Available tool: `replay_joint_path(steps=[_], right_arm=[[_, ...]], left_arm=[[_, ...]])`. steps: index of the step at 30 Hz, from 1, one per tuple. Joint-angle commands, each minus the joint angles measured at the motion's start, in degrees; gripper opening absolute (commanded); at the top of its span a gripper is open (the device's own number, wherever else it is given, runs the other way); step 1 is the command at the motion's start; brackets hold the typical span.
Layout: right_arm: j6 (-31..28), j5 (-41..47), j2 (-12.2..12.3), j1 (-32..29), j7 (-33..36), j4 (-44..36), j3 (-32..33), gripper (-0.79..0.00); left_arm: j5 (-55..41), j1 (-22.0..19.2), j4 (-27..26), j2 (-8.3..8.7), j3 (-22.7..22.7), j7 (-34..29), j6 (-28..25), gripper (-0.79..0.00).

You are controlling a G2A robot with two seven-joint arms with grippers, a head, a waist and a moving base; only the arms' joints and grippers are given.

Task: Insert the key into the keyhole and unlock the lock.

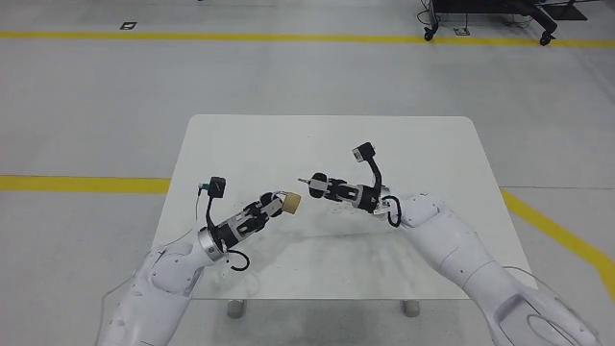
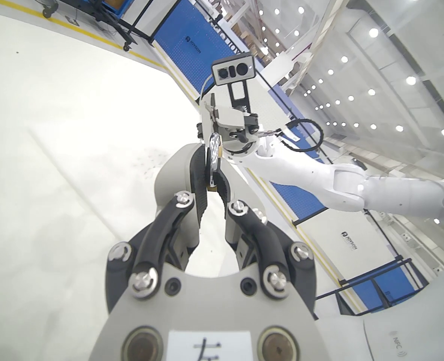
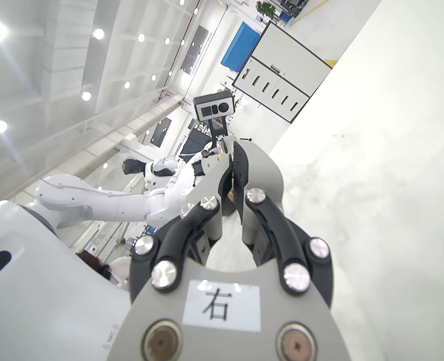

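Key pokes out ahead of the right end effector, long axis aimed across at the left end effector. Tip is just beside the padlock, slightly off to one side and not seated, I'd say. Right end effector is clenched on the key, left clenched on the padlock. Both are held above the surface. Next move needs lateral alignment before pushing in.
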Motion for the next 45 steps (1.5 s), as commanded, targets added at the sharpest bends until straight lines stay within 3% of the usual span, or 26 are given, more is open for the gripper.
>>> replay_joint_path(steps=[1,15,31,37,45], right_arm=[[0.96,0.4,-0.04,-0.4,-0.88,-0.56,0.46,-0.785],[0.73,2.79,-1.07,-1.75,1.52,-1.27,1.29,-0.785],[1.02,2.26,-1.85,-1.9,5.04,-3.13,2.09,-0.785],[-1.43,1.79,-1.7,-2.89,0.21,-2.33,4.89,-0.785],[-0.25,-0.74,-2.32,-2.8,-1.88,-2.72,4.93,-0.785]], left_arm=[[-1.22,-0.76,0.96,-0.12,0.73,-0.18,-0.48,-0.785],[-4.12,-3.85,4.85,-0.49,3.09,-0.69,-0.94,-0.785],[-3.99,-4.4,5.56,-0.67,4.1,1.02,-0.99,-0.785],[-4.78,-4.19,5.46,-0.59,4.08,0.78,-1.66,-0.785],[-20.54,-5.56,8.44,-0.63,6.77,-8.86,-2.87,-0.785]])
